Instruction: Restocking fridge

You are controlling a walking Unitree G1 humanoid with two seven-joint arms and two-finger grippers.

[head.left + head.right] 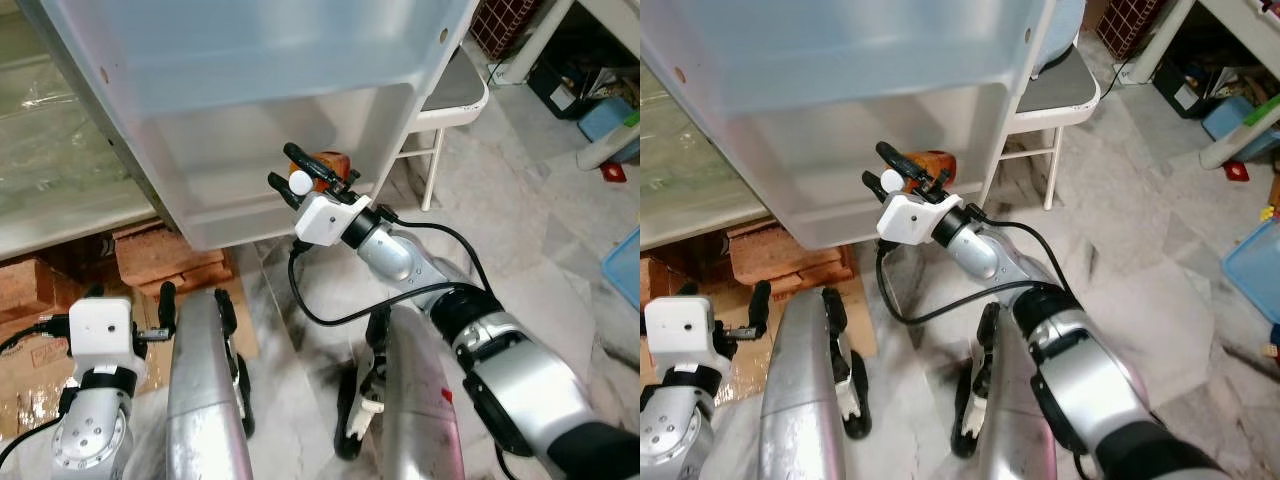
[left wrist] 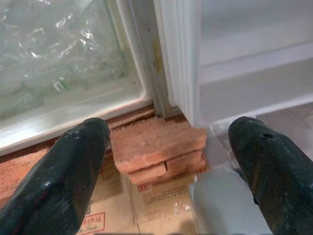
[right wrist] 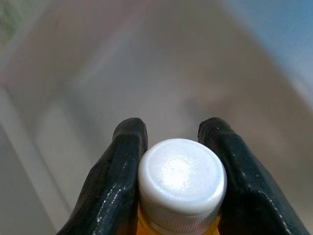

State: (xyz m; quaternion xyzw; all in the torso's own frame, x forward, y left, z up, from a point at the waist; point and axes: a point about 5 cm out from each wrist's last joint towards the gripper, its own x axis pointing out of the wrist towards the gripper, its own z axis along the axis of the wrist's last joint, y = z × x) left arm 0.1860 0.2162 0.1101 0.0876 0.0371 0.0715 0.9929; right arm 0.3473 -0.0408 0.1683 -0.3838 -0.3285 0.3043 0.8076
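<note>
Cardboard (image 2: 98, 220) under bricks (image 2: 156, 147): red "SARAWAK" print.

Place: lived-in home, kitchen or utility corner
Appliance: open fridge door (image 1: 250, 120), propped on stacked bricks (image 2: 156, 147)
Floor: worn marble tiles (image 1: 530, 240), flattened cardboard (image 2: 122, 210)
Clutter: white folding chair (image 1: 455, 95), blue bin (image 1: 625, 265), scattered oddments

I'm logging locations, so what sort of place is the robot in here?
Probably a home kitchen or utility corner: an open fridge door with shelf bins, bricks propping the fridge, a white chair on a marble floor.
</note>
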